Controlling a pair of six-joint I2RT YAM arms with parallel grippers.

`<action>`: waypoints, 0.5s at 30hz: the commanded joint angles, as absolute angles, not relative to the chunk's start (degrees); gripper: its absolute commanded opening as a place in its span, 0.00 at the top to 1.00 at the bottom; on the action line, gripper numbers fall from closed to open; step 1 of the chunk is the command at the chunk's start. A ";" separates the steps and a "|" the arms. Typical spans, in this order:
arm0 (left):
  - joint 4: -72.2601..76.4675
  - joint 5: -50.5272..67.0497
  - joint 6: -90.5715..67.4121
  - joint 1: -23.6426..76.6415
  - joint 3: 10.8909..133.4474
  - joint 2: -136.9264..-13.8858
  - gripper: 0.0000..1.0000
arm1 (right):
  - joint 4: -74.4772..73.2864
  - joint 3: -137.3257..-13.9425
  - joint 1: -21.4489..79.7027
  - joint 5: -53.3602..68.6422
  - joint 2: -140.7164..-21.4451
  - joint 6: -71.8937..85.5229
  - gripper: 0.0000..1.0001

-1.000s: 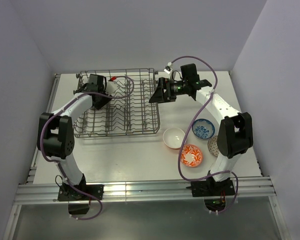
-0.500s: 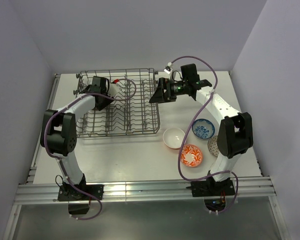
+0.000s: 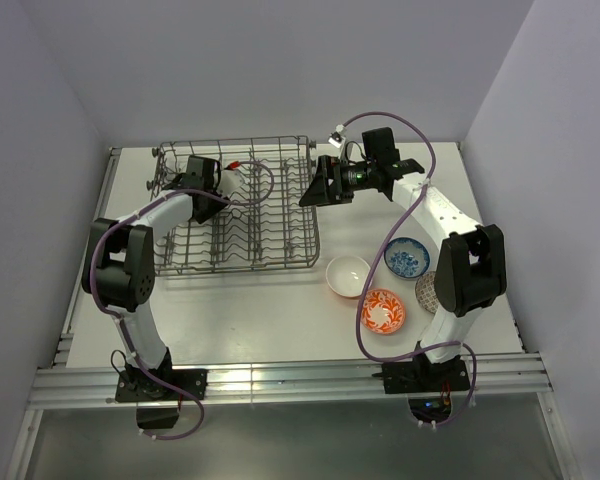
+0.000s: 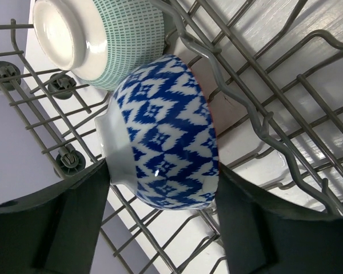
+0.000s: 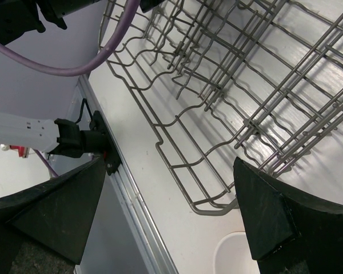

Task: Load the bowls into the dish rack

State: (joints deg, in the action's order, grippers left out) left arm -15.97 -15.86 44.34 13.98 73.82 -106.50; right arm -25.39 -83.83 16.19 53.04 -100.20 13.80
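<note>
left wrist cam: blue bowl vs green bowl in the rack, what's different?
Pattern: the blue bowl has bold blue-and-white diamonds; the green bowl has fine pale green dashes. Grip: the blue bowl sits between the left gripper fingers, which touch its foot and rim; the green bowl lies beyond them, free. Shared: both lie on their sides in the dish rack, feet facing the same way.

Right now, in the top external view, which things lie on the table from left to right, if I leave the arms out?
dish rack → white bowl → red-orange patterned bowl → blue-spotted bowl → grey speckled bowl, partly hidden
</note>
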 commanded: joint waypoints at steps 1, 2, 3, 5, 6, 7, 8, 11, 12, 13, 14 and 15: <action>-15.02 -14.94 44.47 14.24 73.56 -106.08 0.21 | -25.66 -83.85 15.64 52.82 -97.91 12.83 0.00; -15.29 -14.77 44.47 14.24 73.56 -106.00 0.16 | -25.66 -83.85 15.64 52.82 -97.91 12.75 0.00; -15.38 -14.33 44.30 14.24 73.48 -105.82 0.14 | -25.75 -83.85 15.64 52.91 -98.08 12.83 0.00; -15.82 -13.89 44.38 14.24 73.48 -105.64 0.10 | -26.01 -84.11 15.64 53.00 -98.17 12.57 0.00; -15.82 -13.63 44.21 14.24 73.48 -105.38 0.09 | -26.19 -84.11 15.64 52.91 -98.26 12.57 0.00; -15.99 -13.28 44.21 14.24 73.56 -105.38 0.07 | -26.28 -84.20 15.56 52.82 -98.26 12.48 0.00; -16.52 -13.18 44.30 14.24 73.65 -105.47 0.07 | -26.37 -84.20 15.64 52.82 -98.35 12.39 0.00; -16.87 -12.83 44.12 14.24 73.65 -105.47 0.05 | -26.72 -84.55 15.64 52.73 -98.26 12.13 0.00; -16.87 -12.92 44.21 14.24 73.48 -105.38 0.05 | -26.81 -84.55 15.56 52.73 -98.26 12.04 0.00; -16.88 -12.75 44.12 14.24 73.48 -105.38 0.05 | -26.89 -84.64 15.56 52.73 -98.26 12.04 0.00; -17.57 -12.40 44.12 14.24 73.56 -105.38 0.04 | -26.98 -84.73 15.47 52.65 -98.26 11.95 0.00; -17.75 -12.13 43.95 14.24 73.56 -105.29 0.04 | -27.16 -84.73 15.56 52.56 -98.26 11.87 0.00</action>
State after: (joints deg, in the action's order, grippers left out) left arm -17.50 -13.80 44.25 13.98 73.49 -106.50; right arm -26.68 -83.83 16.10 52.95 -100.20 13.17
